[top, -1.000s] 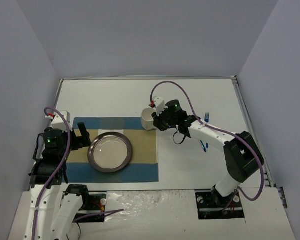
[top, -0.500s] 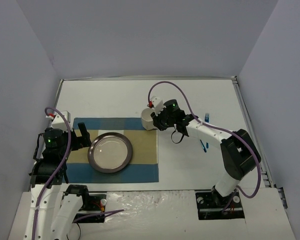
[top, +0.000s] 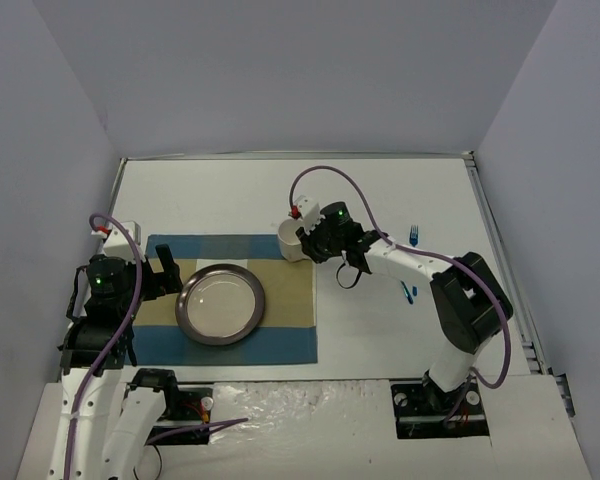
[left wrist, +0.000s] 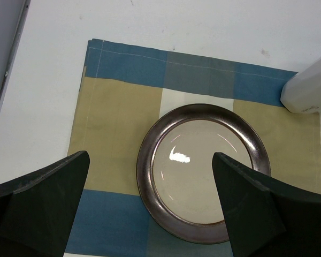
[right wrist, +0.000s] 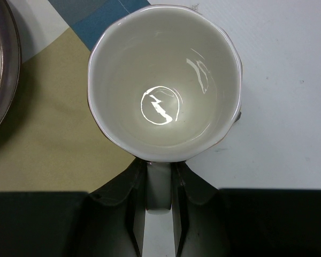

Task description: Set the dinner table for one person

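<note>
From above, the large flat white matte worktop (top: pixel 400 190) fills the floor of the grey-walled enclosure, with both arm bases at its near edge. A blue-and-tan checked cloth placemat (top: pixel 230 248) lies on its left half, and a round plate with a dark brown rim and cream centre (top: pixel 220 304) sits on the cloth. The left arm's black fingers (top: pixel 167 262) hang over the placemat just left of the plate. The right arm reaches across, and its fingers (top: pixel 316 243) are at a white ceramic mug (top: pixel 293 240) by the placemat's far right corner. A small blue fork (top: pixel 413 236) and another slim blue utensil (top: pixel 408 292) lie on the bare worktop to the right, well apart from the placemat.

In the left wrist view, the left fingers (left wrist: pixel 43 203) are spread wide with nothing between them. They frame the plate (left wrist: pixel 198 110) on the placemat (left wrist: pixel 112 107). The mug (left wrist: pixel 307 88) shows at the right edge of this view.

The right wrist view looks straight down into the empty mug (right wrist: pixel 166 80). The right fingers (right wrist: pixel 117 198) are closed narrowly on its handle. The mug overlaps the placemat (right wrist: pixel 48 134) edge and the bare worktop (right wrist: pixel 278 80). It cannot be told whether the mug rests or is lifted.
</note>
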Controlling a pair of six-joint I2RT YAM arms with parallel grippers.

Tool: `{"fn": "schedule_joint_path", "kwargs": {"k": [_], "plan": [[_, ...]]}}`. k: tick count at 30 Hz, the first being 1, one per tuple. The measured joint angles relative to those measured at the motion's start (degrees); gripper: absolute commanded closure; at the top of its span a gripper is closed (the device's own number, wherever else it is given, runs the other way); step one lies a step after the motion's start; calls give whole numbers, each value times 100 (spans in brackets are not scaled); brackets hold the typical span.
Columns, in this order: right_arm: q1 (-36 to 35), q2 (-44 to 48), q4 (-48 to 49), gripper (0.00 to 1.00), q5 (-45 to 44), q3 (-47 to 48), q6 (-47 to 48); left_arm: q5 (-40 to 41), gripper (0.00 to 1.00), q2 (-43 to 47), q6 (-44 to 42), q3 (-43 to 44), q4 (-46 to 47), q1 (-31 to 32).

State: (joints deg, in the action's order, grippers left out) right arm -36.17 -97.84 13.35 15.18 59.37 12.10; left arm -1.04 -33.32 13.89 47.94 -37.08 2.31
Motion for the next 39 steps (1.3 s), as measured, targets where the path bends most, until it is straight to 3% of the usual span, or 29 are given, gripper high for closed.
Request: {"fn": "schedule_joint_path", "kwargs": {"k": [4, 8, 9, 10, 13, 15, 21, 27, 31, 39], "plan": [[-32, -4, 10, 85, -102, 0, 2, 0, 3, 0, 0, 0, 0, 0], [-66, -4, 9, 61, -170, 0, -5, 0, 3, 0, 0, 0, 0, 0], [-67, 0, 27, 46, -179, 0, 1, 0, 3, 0, 0, 0, 0, 0], [-67, 11, 55, 37, -198, 0, 3, 0, 3, 0, 0, 0, 0, 0], [-67, 131, 78, 21, -311, -2, -9, 0, 3, 0, 0, 0, 0, 0], [-67, 297, 67, 17, -405, -2, -17, 0, 3, 0, 0, -1, 0, 0], [189, 1060, -36, 14, -694, -10, -253, 0, 3, 0, 0, -6, 0, 0], [1260, 1638, -208, 15, -1592, -164, -807, 0, 3, 0, 0, -7, 0, 0], [1814, 1612, -460, 21, -2289, -303, -1338, -2, 3, 0, 0, -7, 2, 0], [3065, 720, -632, 24, -2327, -324, -1997, -2, 3, 6, 0, -7, 2, 0]]}}
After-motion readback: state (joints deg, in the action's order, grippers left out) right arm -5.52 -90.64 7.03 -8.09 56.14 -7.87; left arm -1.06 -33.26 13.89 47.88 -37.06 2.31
